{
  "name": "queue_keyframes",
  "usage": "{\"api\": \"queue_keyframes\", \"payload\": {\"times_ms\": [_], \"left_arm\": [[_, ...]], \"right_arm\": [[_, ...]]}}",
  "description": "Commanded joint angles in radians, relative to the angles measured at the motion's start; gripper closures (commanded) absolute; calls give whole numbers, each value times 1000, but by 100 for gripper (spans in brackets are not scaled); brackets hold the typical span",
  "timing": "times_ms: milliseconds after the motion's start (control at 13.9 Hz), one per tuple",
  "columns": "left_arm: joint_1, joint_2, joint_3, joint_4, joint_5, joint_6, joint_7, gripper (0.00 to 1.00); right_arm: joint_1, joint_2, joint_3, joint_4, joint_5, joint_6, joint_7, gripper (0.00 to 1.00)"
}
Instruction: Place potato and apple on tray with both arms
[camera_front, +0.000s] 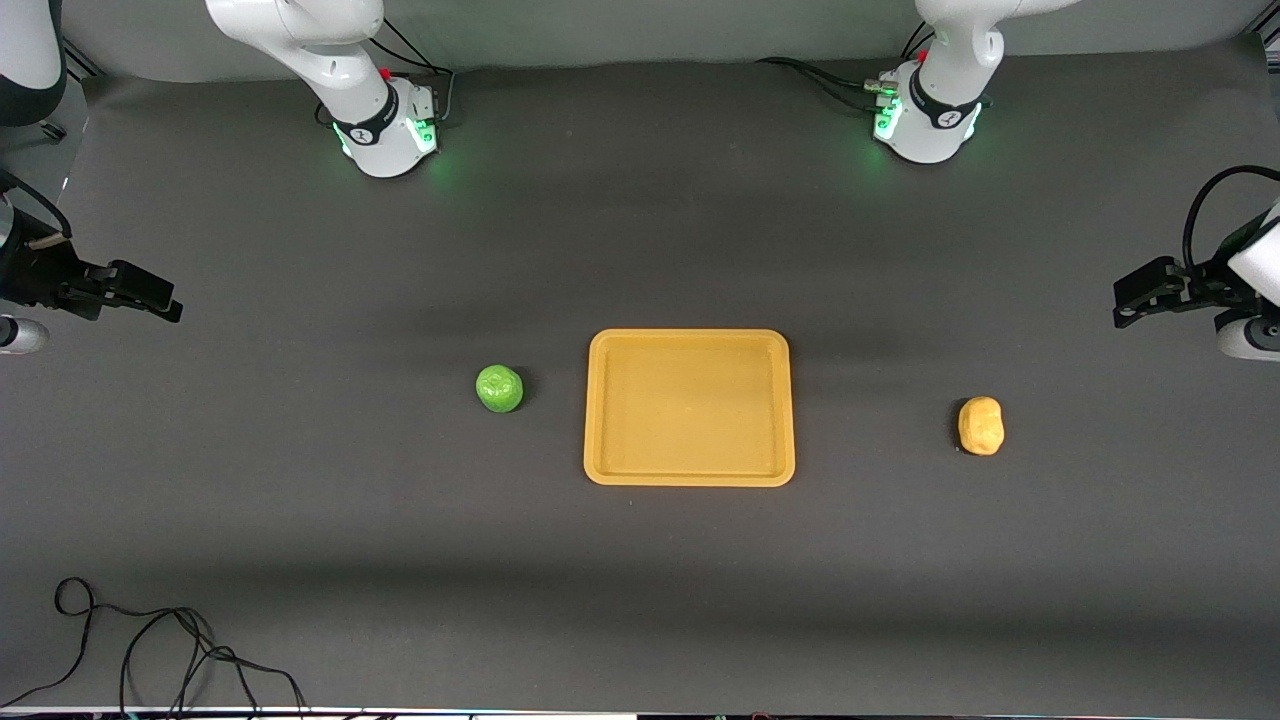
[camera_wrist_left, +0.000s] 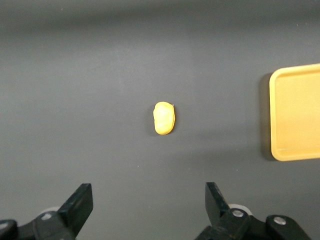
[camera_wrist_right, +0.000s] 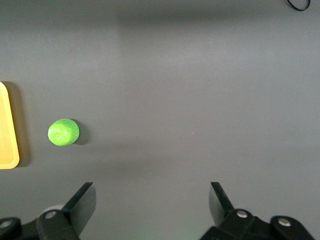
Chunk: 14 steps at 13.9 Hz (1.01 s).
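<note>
The desk is covered edge to edge in a matte dark grey sheet with soft bands of shadow across it. A thin black cable loops along its edge nearest the front camera, toward the right arm's end. The 2 white arm bases glow green along the top of the front view, each ringed by a dark collar with a small white logo, too small to read, and black cables trailing off beside them.

The tray lies flat mid-desk, nothing in it. The apple sits on the desk just beside it toward the right arm's end. The potato lies well apart from the tray toward the left arm's end.

The left hand hangs over the left arm's end of the desk, fingers spread wide, empty. The right hand hangs over the right arm's end, released and empty too.
</note>
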<state>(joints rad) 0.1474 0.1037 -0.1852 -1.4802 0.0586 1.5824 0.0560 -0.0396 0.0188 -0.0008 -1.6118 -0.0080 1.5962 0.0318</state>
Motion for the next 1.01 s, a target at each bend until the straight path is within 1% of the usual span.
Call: {"api": "queue_keyframes", "payload": {"times_ms": [0, 144, 289, 433, 577, 722, 794, 938], "left_arm": [[-28, -2, 0, 5, 13, -33, -71, 0], [-28, 4, 0, 0, 13, -61, -64, 0], [-25, 13, 3, -28, 15, -62, -74, 0], [-16, 30, 3, -49, 29, -59, -27, 0], [21, 71, 9, -58, 10, -42, 2, 0], [41, 141, 9, -77, 10, -16, 7, 0], [60, 157, 7, -124, 10, 52, 7, 0], [66, 157, 7, -286, -8, 297, 7, 0]], "right_arm": [[6, 6, -4, 16, -4, -5, 8, 0], [6, 6, -4, 16, -4, -5, 8, 0], [6, 7, -4, 16, -4, -5, 8, 0], [6, 6, -4, 16, -4, -5, 8, 0], [6, 6, -4, 16, -3, -5, 8, 0], [6, 7, -4, 16, -4, -5, 8, 0], [6, 7, -4, 16, -4, -5, 8, 0], [6, 7, -4, 16, -4, -5, 8, 0]]}}
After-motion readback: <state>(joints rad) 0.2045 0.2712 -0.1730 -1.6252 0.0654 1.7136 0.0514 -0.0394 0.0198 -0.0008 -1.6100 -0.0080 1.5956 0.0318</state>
